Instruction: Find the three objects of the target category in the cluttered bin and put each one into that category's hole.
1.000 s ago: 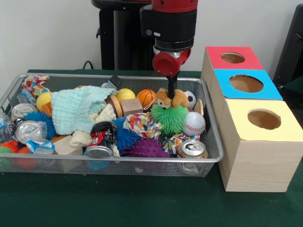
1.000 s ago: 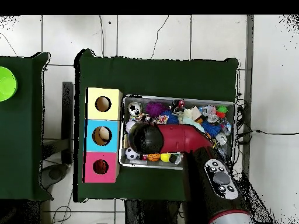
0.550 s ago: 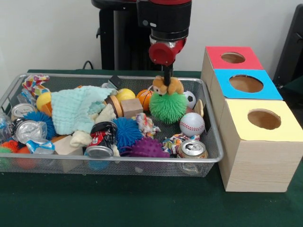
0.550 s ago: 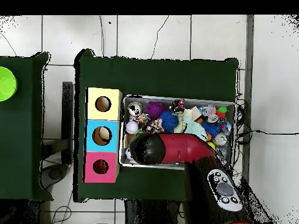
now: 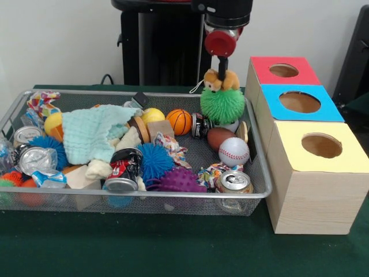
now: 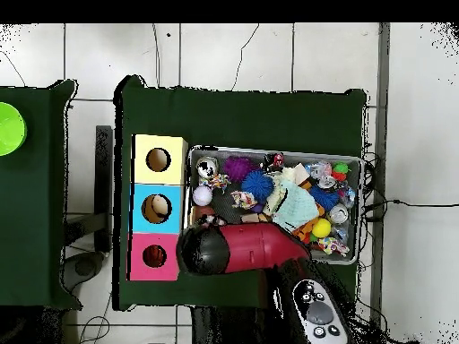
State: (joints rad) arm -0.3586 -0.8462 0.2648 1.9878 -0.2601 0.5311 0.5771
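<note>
The hand (image 5: 222, 68) is pinching a plush-topped green spiky ball (image 5: 222, 104) beside the red box (image 5: 266, 74); centring over its hole (image 5: 283, 70) looks wise.

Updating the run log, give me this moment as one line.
gripper: shut on small plush toy | green spiky ball: lifted with it | position: above wire bin, beside red box
</note>
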